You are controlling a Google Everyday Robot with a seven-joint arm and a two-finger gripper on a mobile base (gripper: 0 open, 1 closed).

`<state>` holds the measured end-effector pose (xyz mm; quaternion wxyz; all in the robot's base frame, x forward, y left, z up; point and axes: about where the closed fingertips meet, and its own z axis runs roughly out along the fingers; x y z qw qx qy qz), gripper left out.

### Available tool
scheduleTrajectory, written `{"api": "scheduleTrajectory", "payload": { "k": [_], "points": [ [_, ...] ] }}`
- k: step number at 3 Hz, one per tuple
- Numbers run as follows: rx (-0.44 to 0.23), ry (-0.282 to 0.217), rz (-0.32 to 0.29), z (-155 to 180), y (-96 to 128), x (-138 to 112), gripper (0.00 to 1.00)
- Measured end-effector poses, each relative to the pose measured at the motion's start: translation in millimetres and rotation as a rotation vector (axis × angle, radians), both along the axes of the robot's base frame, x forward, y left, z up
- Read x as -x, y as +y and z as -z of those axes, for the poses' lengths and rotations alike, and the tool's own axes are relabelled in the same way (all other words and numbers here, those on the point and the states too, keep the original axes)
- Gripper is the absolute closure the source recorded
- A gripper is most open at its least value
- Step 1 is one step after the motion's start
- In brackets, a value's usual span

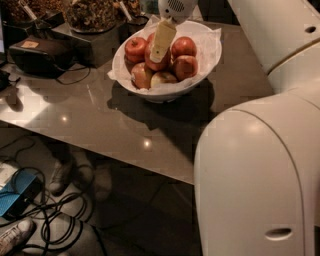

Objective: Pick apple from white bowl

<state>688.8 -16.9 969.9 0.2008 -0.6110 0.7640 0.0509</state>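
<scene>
The white bowl (207,60), lined with crumpled white paper, stands on the dark table near its far edge and holds several apples. My gripper (160,54) reaches down from the top of the view toward the middle of the pile. It is still open in front of a glossy red apple (152,64) at the pile's centre and partly hides it. Other red apples lie to the left (135,48) and right (183,46). A paler apple (162,78) lies at the front.
Dark containers of dried snacks (90,15) and a black box (42,55) stand left of the bowl. My white arm (255,170) fills the right side. Below the table's front edge (125,157), cables, a blue device (15,197) and shoes lie on the floor.
</scene>
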Motion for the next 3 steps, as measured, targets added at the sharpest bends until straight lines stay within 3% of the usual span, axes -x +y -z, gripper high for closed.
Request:
{"api": "scheduleTrajectory", "payload": {
  "k": [3],
  "points": [
    [0.005,0.035,-0.003,19.2,2.7,-8.3,0.32]
  ]
}}
